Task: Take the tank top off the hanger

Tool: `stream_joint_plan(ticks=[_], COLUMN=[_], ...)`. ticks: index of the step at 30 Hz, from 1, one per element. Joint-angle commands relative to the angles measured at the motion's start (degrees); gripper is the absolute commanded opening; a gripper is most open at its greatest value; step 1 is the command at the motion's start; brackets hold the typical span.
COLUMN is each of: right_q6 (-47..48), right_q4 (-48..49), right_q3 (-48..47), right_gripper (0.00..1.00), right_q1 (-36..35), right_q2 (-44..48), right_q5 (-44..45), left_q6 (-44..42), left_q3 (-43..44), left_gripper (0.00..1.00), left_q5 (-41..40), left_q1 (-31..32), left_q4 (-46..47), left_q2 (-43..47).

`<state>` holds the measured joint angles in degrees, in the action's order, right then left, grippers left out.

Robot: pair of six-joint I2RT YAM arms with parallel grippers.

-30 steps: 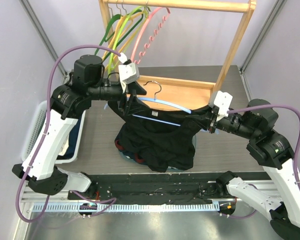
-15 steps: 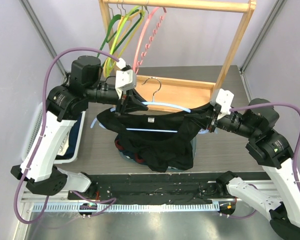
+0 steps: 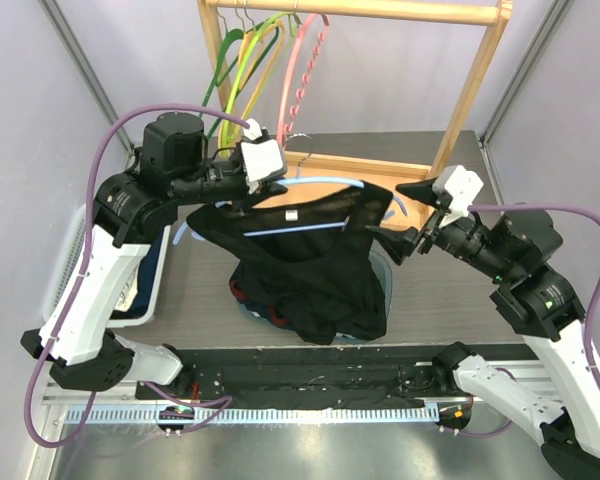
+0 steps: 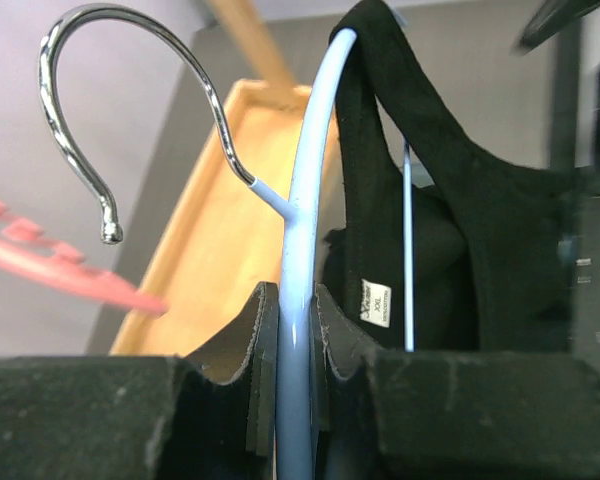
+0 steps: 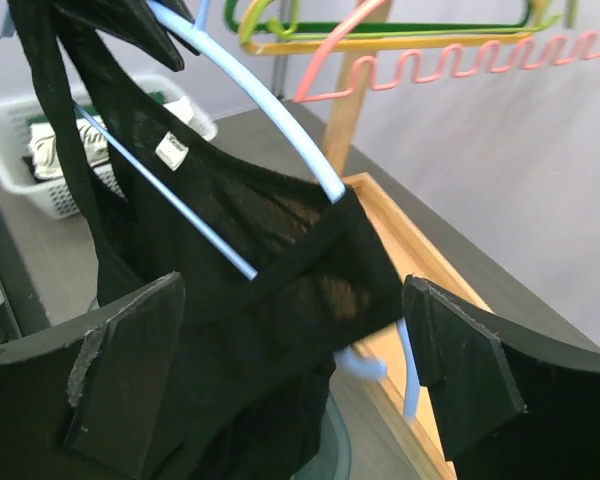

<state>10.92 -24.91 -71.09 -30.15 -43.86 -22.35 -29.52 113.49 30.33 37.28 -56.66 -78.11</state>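
top external view, items as seen.

- left gripper [image 3: 244, 194]: raised over the table [image 3: 200, 290], jaws narrow and clamped on the hanger [image 3: 320, 181] near the middle of its arc. in the left wrist view both fingers [image 4: 255, 350] press the blue hanger [image 4: 310, 200] from either side, just below the base of the chrome hook [image 4: 150, 60].
- right gripper [image 3: 406, 215]: jaws wide, holding nothing. it sits just beside the right shoulder of the tank top [image 3: 300, 250], fingers pointing at it.
- tank top, black: hangs on the hanger, held in the air between the two arms. its hem droops onto a heap of clothes [image 3: 265, 312] on the table. in the left wrist view one strap of the tank top [image 4: 430, 200] loops over the far end of the hanger, and a white size label [image 4: 377, 300] shows inside the neck.
- right wrist view: the shoulder of the tank top [image 5: 240, 230] lies on the hanger [image 5: 270, 110] and falls in the gap ahead of the gripper [image 5: 295, 300]. whether either pad touches the fabric cannot be told.
- rack [image 3: 470, 90], wooden, at the far edge, with green, yellow and pink spare hangers [image 3: 260, 60].
- basket [image 3: 68, 262], white, at the left edge, with clothes in it.
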Motion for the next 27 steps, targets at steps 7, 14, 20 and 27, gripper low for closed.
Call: stream_joint_plan(ticks=[7,14,20,27], right_q6=[-15.56,-29.10,-32.01,-34.03], right_q4=[4.86,13.38,16.46,20.68], right_q3=[4.81,14.13,13.70,14.22], right_gripper=[1.00,0.74,0.69,0.69], right_q1=[-0.17,-0.17,-0.17,-0.17], right_q2=[5.36,2.55,-1.23,-2.55], right_q5=[9.87,14.35,14.35,13.30], left_q6=[-6.61,-4.94,-4.85,-4.67], left_q3=[0.85,2.26,2.00,2.08], left_gripper=[0.00,0.00,0.00,0.00], left_q5=[-8.62,-5.98,-5.10,-3.79], left_q1=[0.25,0.34,0.34,0.25], left_q4=[3.84,2.96,2.26,1.56], left_q2=[2.78,2.87,3.66,3.93])
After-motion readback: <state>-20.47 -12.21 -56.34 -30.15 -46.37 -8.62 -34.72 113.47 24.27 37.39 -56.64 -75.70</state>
